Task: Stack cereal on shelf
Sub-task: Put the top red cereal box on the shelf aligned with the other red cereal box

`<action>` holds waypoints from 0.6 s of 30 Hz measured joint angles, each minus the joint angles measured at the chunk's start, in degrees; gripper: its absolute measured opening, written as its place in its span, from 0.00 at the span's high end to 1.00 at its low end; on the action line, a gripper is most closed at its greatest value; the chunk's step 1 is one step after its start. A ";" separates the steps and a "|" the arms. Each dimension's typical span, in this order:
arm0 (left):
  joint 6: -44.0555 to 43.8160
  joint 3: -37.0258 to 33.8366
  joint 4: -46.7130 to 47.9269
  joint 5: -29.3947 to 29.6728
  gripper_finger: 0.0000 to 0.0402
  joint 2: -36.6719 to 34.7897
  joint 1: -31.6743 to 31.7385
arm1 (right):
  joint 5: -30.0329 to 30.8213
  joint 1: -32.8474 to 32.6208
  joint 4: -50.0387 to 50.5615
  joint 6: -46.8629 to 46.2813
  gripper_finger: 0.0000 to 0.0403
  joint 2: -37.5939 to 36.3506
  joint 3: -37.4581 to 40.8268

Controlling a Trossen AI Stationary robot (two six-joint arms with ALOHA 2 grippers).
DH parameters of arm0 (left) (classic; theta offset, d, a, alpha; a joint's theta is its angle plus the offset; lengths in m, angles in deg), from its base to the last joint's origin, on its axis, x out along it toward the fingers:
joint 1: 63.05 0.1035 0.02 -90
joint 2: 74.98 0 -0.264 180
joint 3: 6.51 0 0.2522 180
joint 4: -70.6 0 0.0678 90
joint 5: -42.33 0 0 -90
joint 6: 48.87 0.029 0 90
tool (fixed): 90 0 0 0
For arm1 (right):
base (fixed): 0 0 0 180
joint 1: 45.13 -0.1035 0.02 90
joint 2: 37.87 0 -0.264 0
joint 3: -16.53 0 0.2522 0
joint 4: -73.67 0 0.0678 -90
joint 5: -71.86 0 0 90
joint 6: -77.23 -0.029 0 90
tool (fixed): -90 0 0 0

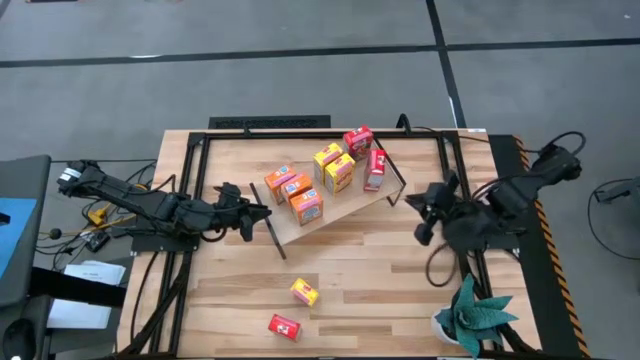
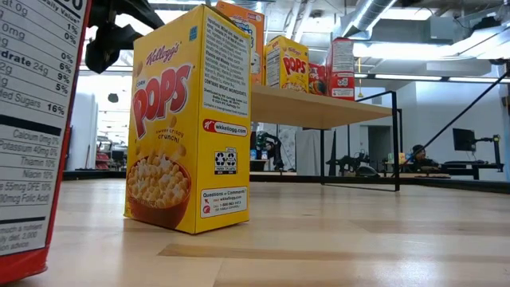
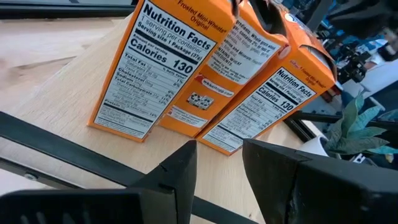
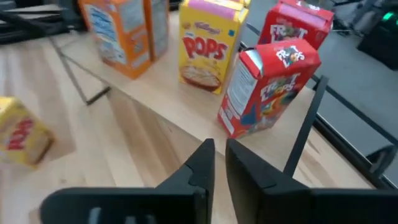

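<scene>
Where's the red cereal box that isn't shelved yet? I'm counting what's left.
In the high view, the red box lies on the tabletop near the front edge, just beside the loose yellow box.

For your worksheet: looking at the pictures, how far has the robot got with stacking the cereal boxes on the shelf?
Done: seven boxes stand on the shelf. In hand: nothing; the left gripper and right gripper hold no box. Left: a yellow box and a red box remain on the table.
</scene>
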 joint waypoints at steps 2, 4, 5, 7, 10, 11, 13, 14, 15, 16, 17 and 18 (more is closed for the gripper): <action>-0.01 0.00 -0.13 -0.02 0.70 -0.73 -0.02 | -0.24 1.41 -1.69 0.42 0.89 0.89 1.25; -0.04 0.00 -0.08 -0.03 0.70 -1.68 0.01 | -1.08 2.59 -3.05 1.00 0.95 1.26 2.37; 0.04 0.00 -0.02 -0.02 0.70 -2.33 -0.01 | -1.48 3.34 -3.48 1.24 0.97 1.32 2.84; 0.68 0.00 -0.16 0.02 0.70 -3.64 0.01 | -2.33 5.16 -4.71 2.45 0.97 1.67 3.53; 1.74 0.00 -0.13 0.21 0.70 -5.51 -0.02 | -2.40 8.38 -7.93 5.48 0.93 1.73 4.89; 2.10 0.01 -0.16 0.50 0.70 -6.05 0.00 | -2.73 9.63 -10.00 7.36 0.92 1.70 5.41; 2.59 0.02 0.02 0.85 0.70 -7.09 -0.01 | -4.41 12.25 -15.05 11.58 0.94 1.73 6.66; 2.78 0.02 -0.12 0.98 0.70 -7.47 0.01 | -5.70 13.53 -16.89 13.97 0.95 1.76 7.10; 3.15 0.02 -0.03 0.99 0.70 -7.89 0.00 | -6.61 14.83 -19.12 16.16 0.97 1.78 7.63; 3.46 0.02 0.03 0.99 0.70 -8.24 0.00 | -7.09 16.04 -21.09 17.91 0.98 1.97 8.08; 3.65 0.02 0.00 1.01 0.70 -8.54 0.00 | -7.29 17.23 -22.76 19.40 0.98 2.21 8.62; 3.77 0.02 -0.02 1.01 0.70 -8.74 0.00 | -7.80 18.38 -23.36 20.51 0.98 2.33 9.19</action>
